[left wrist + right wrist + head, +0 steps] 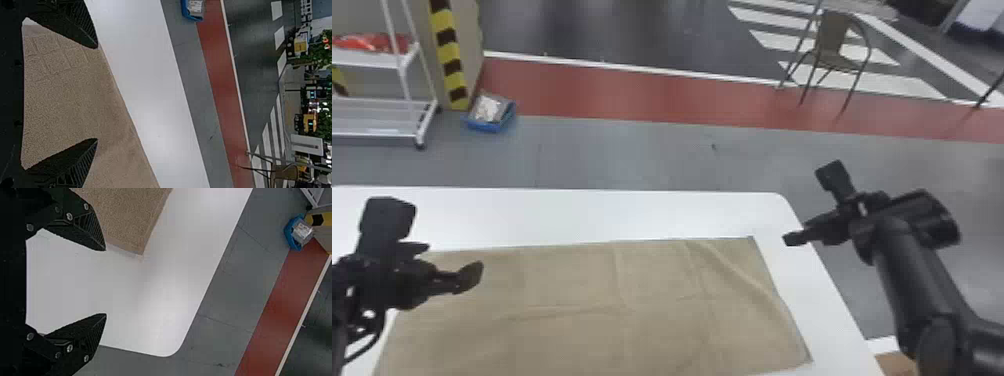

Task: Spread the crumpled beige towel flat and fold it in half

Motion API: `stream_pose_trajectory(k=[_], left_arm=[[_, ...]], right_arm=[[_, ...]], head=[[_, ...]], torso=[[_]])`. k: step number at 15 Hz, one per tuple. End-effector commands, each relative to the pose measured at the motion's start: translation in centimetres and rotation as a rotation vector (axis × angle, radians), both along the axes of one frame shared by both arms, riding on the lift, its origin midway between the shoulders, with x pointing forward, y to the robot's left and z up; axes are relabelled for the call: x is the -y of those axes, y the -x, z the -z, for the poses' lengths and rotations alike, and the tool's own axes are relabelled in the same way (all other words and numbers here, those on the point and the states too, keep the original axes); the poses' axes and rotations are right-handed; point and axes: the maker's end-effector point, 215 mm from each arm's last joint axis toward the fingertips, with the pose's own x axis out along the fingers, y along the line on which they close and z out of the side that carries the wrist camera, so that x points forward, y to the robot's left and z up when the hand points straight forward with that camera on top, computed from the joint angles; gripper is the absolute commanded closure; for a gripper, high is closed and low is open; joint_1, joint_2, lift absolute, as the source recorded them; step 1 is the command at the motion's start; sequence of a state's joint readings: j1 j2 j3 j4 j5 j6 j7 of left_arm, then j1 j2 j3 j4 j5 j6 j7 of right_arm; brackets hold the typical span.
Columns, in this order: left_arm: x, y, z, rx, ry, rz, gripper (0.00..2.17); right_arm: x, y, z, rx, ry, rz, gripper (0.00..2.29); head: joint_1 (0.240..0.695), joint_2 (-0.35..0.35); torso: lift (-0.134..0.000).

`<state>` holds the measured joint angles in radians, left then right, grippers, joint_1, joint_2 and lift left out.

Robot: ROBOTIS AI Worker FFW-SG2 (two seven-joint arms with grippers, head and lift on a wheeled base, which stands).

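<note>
While the towel (pixel 592 320) is lying nearly flat, lightly creased, on the white table (pixel 582 215) at six o'clock in the head view, the left gripper (pixel 97 93) is hovering at eight o'clock and the right gripper (pixel 105 282) at four o'clock, both standing spread and empty. Looking light, soft and floppy, the towel is probably calling for pinches near its ten and two o'clock corners, lest the middle sag.
</note>
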<state>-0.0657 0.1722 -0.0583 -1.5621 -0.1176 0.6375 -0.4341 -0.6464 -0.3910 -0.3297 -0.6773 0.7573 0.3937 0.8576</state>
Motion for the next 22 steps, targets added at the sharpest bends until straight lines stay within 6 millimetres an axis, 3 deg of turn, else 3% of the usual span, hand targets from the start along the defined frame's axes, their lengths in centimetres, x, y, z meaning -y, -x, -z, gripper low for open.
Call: stream_pose_trajectory(k=[1, 4, 12, 16, 18, 22], left_arm=[[0.0, 0.1, 0.0, 0.001, -0.001, 0.001, 0.04], [-0.2, 0.4, 0.1, -0.002, -0.003, 0.000, 0.06], [-1.0, 0.2, -0.5, 0.040, -0.001, 0.006, 0.08], [-0.9, 0.3, -0.4, 0.042, -0.006, 0.012, 0.09], [-0.8, 0.4, -0.1, 0.040, -0.008, 0.015, 0.09], [-0.7, 0.4, 0.6, 0.052, -0.011, 0.029, 0.09]], right_arm=[[-0.6, 0.1, 1.3, -0.006, -0.044, 0.045, 0.34], [-2.3, 0.2, 2.6, 0.011, -0.106, 0.065, 0.34], [-3.2, 1.7, 5.7, 0.083, -0.124, 0.053, 0.35], [-2.5, 1.1, 5.3, 0.189, -0.125, 0.090, 0.40], [-3.1, 0.8, 5.0, 0.226, -0.138, 0.079, 0.40], [-1.9, 3.2, 4.6, 0.272, -0.237, 0.106, 0.41]], head=[[0.695, -0.291], [0.695, -0.288], [0.695, -0.261], [0.695, -0.262], [0.695, -0.267], [0.695, -0.264]], torso=[[0.000], [0.000], [0.000], [0.000], [0.000], [0.000]])
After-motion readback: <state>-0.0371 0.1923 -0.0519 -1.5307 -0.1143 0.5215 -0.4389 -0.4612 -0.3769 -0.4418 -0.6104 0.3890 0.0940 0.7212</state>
